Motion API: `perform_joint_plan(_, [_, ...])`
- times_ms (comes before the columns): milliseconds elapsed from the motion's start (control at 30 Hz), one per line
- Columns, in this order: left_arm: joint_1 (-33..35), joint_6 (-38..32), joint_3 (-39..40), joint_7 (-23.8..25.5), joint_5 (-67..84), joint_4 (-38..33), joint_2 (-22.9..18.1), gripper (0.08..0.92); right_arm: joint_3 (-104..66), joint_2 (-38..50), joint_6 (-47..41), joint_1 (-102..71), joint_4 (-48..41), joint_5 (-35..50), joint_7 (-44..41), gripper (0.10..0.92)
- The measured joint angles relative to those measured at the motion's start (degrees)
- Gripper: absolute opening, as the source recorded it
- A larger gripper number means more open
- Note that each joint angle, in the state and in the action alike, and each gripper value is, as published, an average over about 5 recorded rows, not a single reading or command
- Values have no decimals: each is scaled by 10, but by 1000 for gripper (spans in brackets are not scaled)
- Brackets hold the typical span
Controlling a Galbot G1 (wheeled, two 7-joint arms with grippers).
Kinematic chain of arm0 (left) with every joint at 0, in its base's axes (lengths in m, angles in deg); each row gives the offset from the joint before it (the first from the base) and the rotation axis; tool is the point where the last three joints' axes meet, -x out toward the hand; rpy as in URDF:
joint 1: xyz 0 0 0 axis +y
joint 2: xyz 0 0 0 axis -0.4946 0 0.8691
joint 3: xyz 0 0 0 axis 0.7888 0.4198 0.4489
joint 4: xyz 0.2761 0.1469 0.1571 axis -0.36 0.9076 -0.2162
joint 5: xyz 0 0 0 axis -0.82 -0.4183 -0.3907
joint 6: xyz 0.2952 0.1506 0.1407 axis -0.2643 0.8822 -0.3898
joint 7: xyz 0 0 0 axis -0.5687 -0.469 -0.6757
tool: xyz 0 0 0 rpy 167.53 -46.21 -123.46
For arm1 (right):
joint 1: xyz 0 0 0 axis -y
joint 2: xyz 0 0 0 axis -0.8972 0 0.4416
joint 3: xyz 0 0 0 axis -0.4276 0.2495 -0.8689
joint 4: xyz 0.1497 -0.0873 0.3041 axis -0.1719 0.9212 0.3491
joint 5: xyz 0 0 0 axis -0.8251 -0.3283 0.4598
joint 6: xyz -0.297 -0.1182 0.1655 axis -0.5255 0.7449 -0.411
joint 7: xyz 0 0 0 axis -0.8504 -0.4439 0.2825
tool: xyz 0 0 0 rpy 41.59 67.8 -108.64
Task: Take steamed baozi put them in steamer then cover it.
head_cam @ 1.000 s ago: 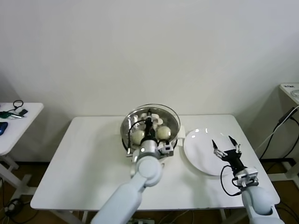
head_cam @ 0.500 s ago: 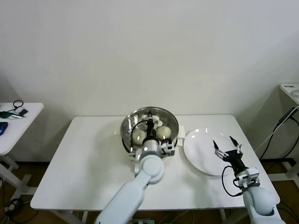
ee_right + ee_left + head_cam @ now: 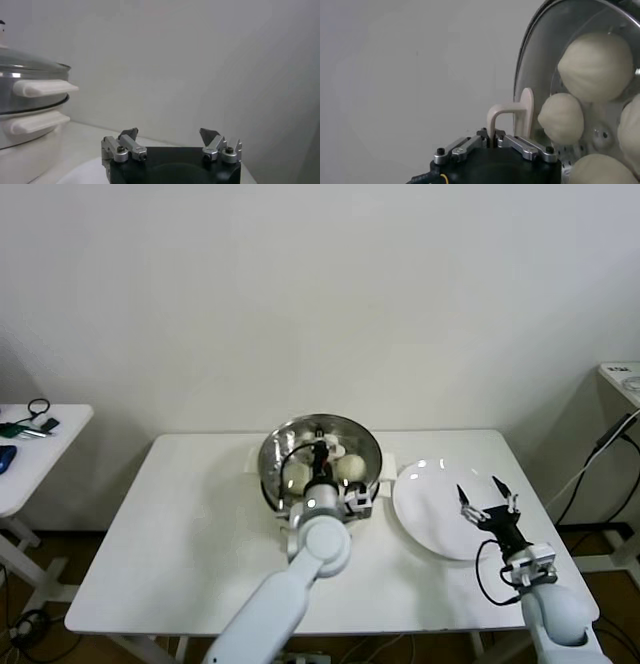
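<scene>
Hovering with fingers spread over the near right of the white plate, the right gripper holds nothing; farther left, the left gripper is clenched on the cover handle; the cover sits on the steamer, steamed baozi beneath the glass.

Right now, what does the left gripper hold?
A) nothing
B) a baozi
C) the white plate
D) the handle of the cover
D: in the left wrist view the left gripper is shut on the white handle of the cover, which sits on the steamer over the baozi.
</scene>
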Motion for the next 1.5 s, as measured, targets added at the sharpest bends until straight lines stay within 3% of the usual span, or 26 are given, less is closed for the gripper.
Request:
perform_joint_plan(667, [-2, 1, 6, -17, 11, 11, 0, 165, -5, -1, -3, -4, -1, 0, -8, 823])
perform_joint_plan(1333, [26, 0, 7, 19, 68, -91, 59, 724, -10, 1, -79, -6, 15, 39, 4, 823])
perform_joint_plan(1500, [44, 0, 0, 25, 85, -135, 80, 813, -10, 0, -85, -7, 18, 39, 5, 823])
